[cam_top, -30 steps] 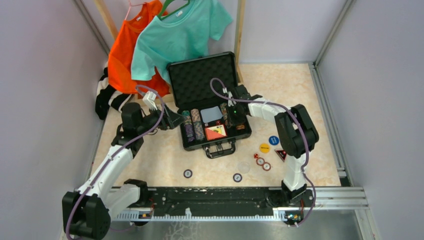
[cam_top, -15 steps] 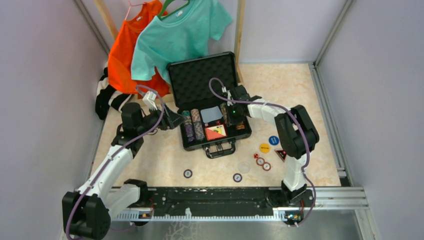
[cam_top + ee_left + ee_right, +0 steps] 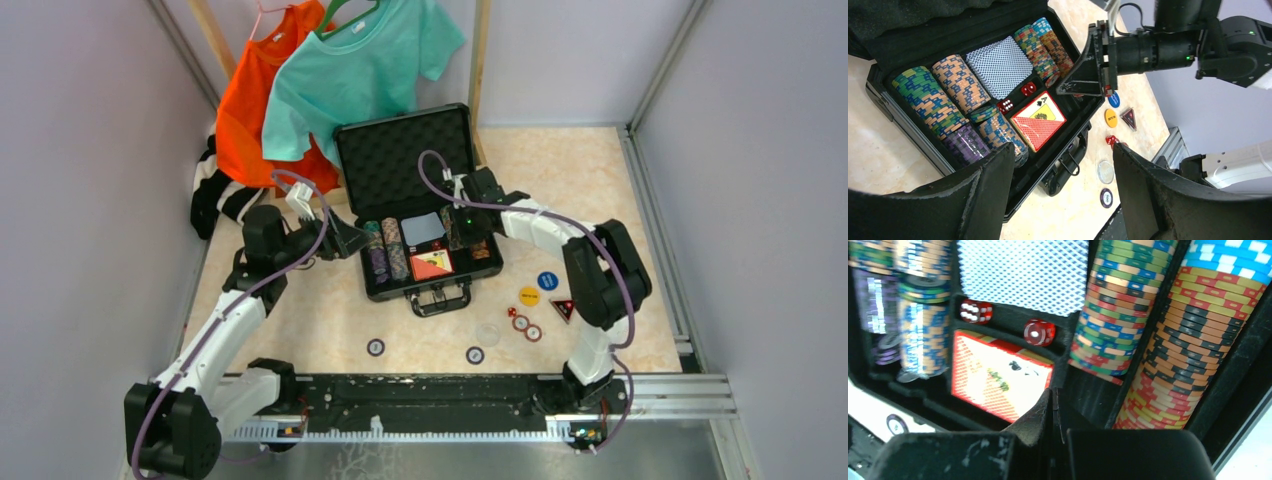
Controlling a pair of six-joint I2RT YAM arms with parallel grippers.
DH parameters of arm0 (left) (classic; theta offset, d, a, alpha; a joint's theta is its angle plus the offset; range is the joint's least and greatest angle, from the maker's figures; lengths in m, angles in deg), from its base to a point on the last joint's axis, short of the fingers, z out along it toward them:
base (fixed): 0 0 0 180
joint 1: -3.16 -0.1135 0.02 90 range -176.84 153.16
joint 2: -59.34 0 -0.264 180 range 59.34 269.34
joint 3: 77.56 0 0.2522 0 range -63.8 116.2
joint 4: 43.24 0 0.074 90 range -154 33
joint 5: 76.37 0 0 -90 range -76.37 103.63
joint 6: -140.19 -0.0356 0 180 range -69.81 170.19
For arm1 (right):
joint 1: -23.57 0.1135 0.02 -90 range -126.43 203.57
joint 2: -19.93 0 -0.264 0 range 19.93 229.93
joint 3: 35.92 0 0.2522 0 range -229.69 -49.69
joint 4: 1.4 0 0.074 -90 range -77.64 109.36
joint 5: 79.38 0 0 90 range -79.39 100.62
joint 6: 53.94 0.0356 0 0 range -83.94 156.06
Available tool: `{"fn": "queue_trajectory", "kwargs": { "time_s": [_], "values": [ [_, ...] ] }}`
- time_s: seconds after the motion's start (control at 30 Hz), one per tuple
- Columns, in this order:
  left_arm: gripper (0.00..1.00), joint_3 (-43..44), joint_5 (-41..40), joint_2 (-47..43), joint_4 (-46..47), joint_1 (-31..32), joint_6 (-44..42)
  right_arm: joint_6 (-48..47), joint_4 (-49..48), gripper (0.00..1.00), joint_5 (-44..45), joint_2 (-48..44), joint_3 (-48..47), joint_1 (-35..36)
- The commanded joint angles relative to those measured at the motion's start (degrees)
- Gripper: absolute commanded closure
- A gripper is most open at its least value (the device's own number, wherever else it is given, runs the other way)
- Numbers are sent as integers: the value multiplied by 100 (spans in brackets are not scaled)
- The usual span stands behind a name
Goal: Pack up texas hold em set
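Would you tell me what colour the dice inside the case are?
The dice are red with white dots; right wrist view.

The upright foam-lined lid (image 3: 400, 160) of the black hard briefcase (image 3: 392, 289) walls off its back edge. The tightly closed right gripper (image 3: 1053, 397) hangs over the right-hand multicoloured chip rows (image 3: 1168, 355), barring that side from above. The wide-spread left gripper (image 3: 1063, 150) stands just beside the left wall. The front approach lies open, past scattered loose chips (image 3: 375, 347) on the beige marbled tabletop (image 3: 600, 180).
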Motion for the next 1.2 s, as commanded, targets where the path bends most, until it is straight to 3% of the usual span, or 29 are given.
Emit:
{"fn": "queue_trajectory", "kwargs": {
  "time_s": [0.0, 0.2, 0.33, 0.37, 0.43, 0.53, 0.57, 0.6, 0.63, 0.67, 0.77, 0.87, 1.03, 1.17],
  "values": [
    [22, -59, 150, -59, 215, -46, 27, -21, -171, 100, -245, -699, 14, 107],
    [22, -60, 154, -107, 211, -46, 31, -52, -63, 100, -252, -1116, 12, 105],
    [22, -92, 117, -96, 260, -46, 87, -67, 230, 100, 252, -1636, 75, 124],
    [22, -96, 95, -69, 254, -46, 110, -58, 350, 99, 574, -1825, 115, 174],
    [20, -101, -40, 50, 248, -46, 177, 50, 714, 92, 2194, -2297, 183, 426],
    [10, -23, -374, 297, 84, -41, 317, 365, 1177, 91, 4623, -2948, 301, 1136],
    [9, 28, -436, 387, 20, -33, 320, 585, 1264, 84, 4976, -3151, 368, 1268],
    [8, 88, -485, 465, -28, -24, 318, 825, 1284, 58, 4965, -3358, 492, 1290],
    [8, 153, -560, 530, -97, 17, 306, 1018, 1151, 26, 4801, -3572, 803, 1229],
    [8, 234, -718, 559, -165, 96, 287, 1145, 977, 17, 4393, -3808, 1072, 1103],
    [7, 534, -1459, 559, -449, 578, 108, 1513, 554, 20, 3119, -4393, 1852, 621],
    [7, 842, -2203, 602, -777, 1076, -87, 1775, 660, 36, 3057, -4606, 2335, 601],
    [6, 955, -3021, 640, -1117, 1391, -225, 2167, 729, 41, 2981, -4957, 2985, 848],
    [6, 855, -3231, 629, -1145, 1395, -343, 2264, 679, 41, 2913, -4888, 3332, 855]
  ]
}}
